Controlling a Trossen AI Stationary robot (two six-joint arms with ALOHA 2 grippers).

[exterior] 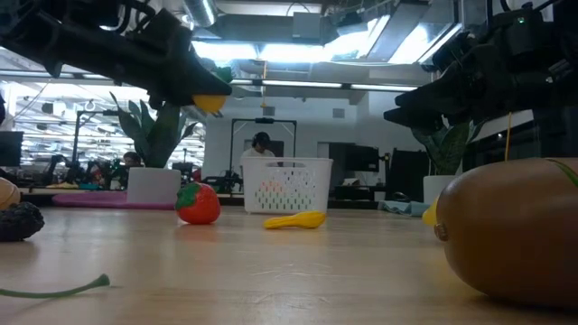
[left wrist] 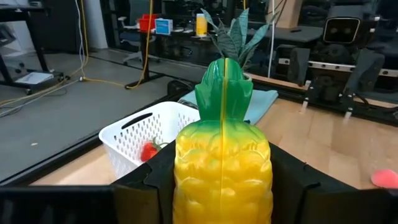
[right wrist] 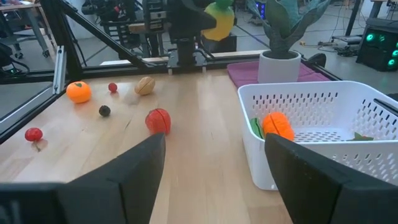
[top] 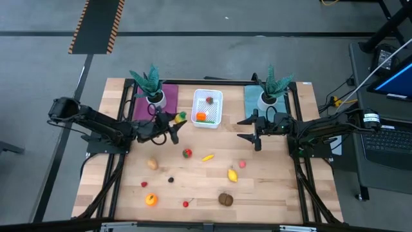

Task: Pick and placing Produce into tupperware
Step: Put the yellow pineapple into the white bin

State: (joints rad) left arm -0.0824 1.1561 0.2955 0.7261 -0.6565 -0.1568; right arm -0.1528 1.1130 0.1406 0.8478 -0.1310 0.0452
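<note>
The white tub (top: 207, 107) at upper centre of the high view holds an orange carrot-like piece (top: 201, 116) and a strawberry (top: 209, 100). The left gripper (top: 175, 124), just left of it, pinches a toy pineapple (left wrist: 222, 168) above the table. About ten pieces lie scattered across the open lower half, and the right gripper (top: 247, 127) waits spread and empty right of the tub.

2 potted plants (top: 153, 87), 1 white tub (top: 207, 107), 2 mats (top: 168, 103), and 10 loose toy fruits (top: 187, 153) on the table.

Two teal spiky plants in white pots stand at the far edge of the wooden surface (top: 270, 187). The left plant (top: 152, 87) sits on a purple mat (top: 168, 103), the right plant (top: 270, 89) on a teal mat (top: 251, 103). Beyond that edge, a person (exterior: 261, 144) sits in the room.
</note>
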